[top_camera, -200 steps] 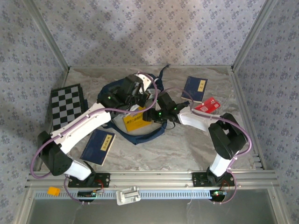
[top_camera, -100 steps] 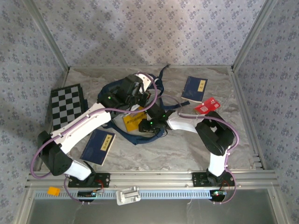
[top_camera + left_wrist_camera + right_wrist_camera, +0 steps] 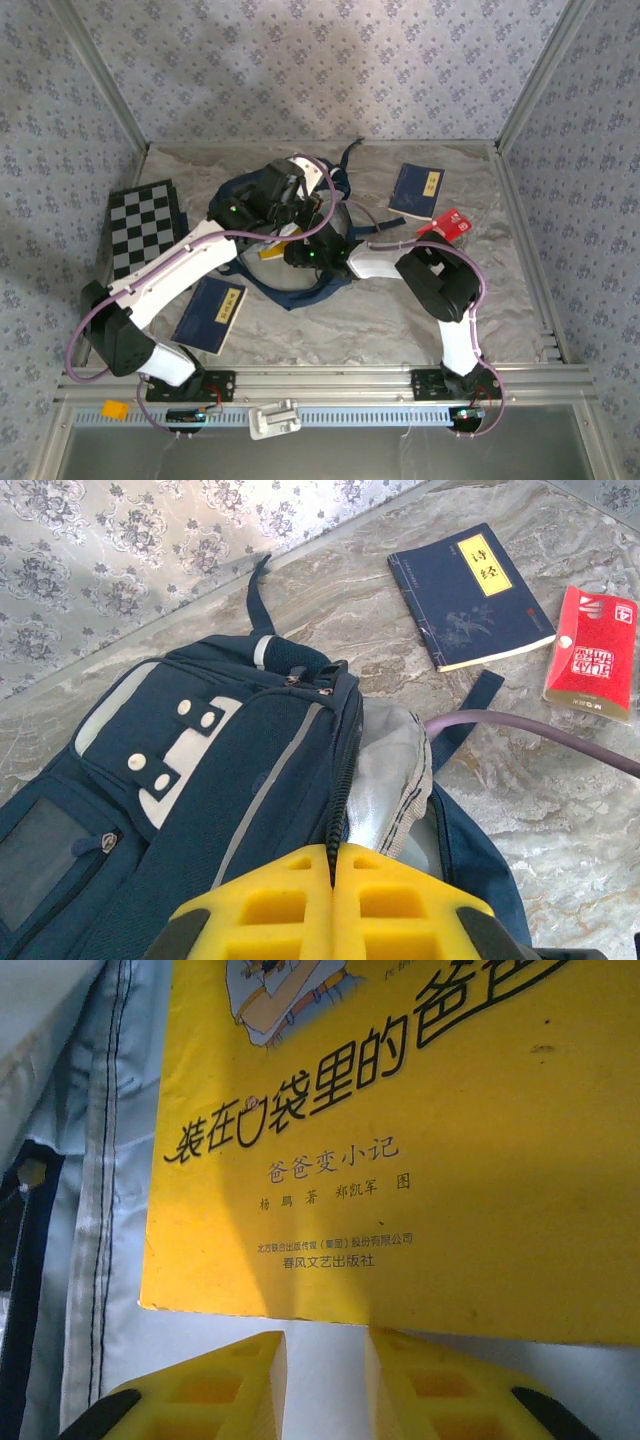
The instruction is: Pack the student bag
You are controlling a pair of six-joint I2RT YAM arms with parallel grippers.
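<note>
tabletop (image 3: 360,320): marbled grey surface, patterned walls on three sides.
student bag (image 3: 230,780): navy, lying flat toward the far edge, left of centre. The main compartment gapes and shows pale lining; white patch with buckles faces up.
checkerboard (image 3: 145,225): flat against the left edge, close beside the bag.
navy booklets: one (image 3: 210,313) near the near-left corner beside the left arm; the other (image 3: 470,595) toward the far-right corner, yellow label up.
yellow book (image 3: 400,1110): lies inside the bag's opening on the pale lining, cover with black lettering up.
red packet (image 3: 592,650): just beside the far-right booklet, toward the right edge, not touching it.
left gripper (image 3: 335,860): clenched, fingers pressed together on the zipper rim of the bag's opening and holding that rim up.
right gripper (image 3: 322,1345): inside the opening, fingers a narrow gap apart with lining showing between them. Tips sit at the book's lower edge; contact cannot be told.
</note>
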